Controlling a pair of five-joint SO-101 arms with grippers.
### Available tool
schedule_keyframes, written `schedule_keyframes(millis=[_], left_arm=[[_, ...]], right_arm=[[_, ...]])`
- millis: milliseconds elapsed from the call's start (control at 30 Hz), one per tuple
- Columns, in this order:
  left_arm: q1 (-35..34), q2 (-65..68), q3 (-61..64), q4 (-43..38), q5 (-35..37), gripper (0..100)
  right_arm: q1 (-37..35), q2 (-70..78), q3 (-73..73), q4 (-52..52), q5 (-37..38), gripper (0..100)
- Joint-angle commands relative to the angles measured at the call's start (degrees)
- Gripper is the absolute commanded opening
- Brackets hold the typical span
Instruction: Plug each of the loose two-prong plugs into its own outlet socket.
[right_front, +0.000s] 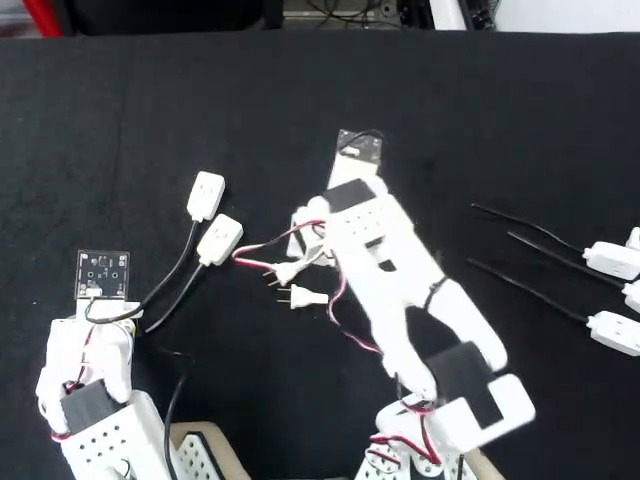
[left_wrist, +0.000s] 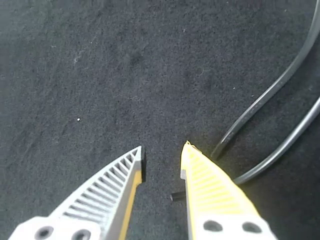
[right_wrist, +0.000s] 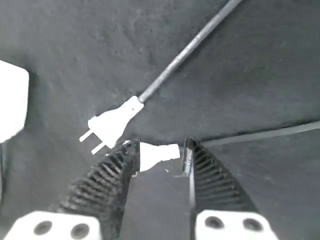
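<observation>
Well, the right claw (right_wrist: 160, 145) straddles one light, rigid plug (right_wrist: 159, 153) mid-tabletop (right_front: 480, 120), jaws apart, perhaps not quite touching it. Pinch its hard body, not the limp cord (right_wrist: 260, 134). The nearest socket (right_front: 218, 241) lies at ten o'clock. The left claw (left_wrist: 163, 146) gapes, empty.

Two socket cables (left_wrist: 260, 101) just beside left claw (left_wrist: 163, 146)

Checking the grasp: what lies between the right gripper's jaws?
A white two-prong plug lies inside the right gripper, between its jaws, shown in the right wrist view.
</observation>
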Motion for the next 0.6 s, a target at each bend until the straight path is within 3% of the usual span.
schedule_keyframes(millis=[0,300,567], left_arm=[[0.1,-0.2,1.0,-1.1,0.4,13],[0.1,-0.2,1.0,-1.1,0.4,13],[0.1,-0.2,1.0,-1.1,0.4,13]], right_arm=[[-1.1,2.1,-0.3,-2.5,-4.0,13.4],[-5.3,6.8,0.0,-10.8,-8.1,13.4],[-9.9,9.2,0.0,-11.4,-10.3,13.3]])
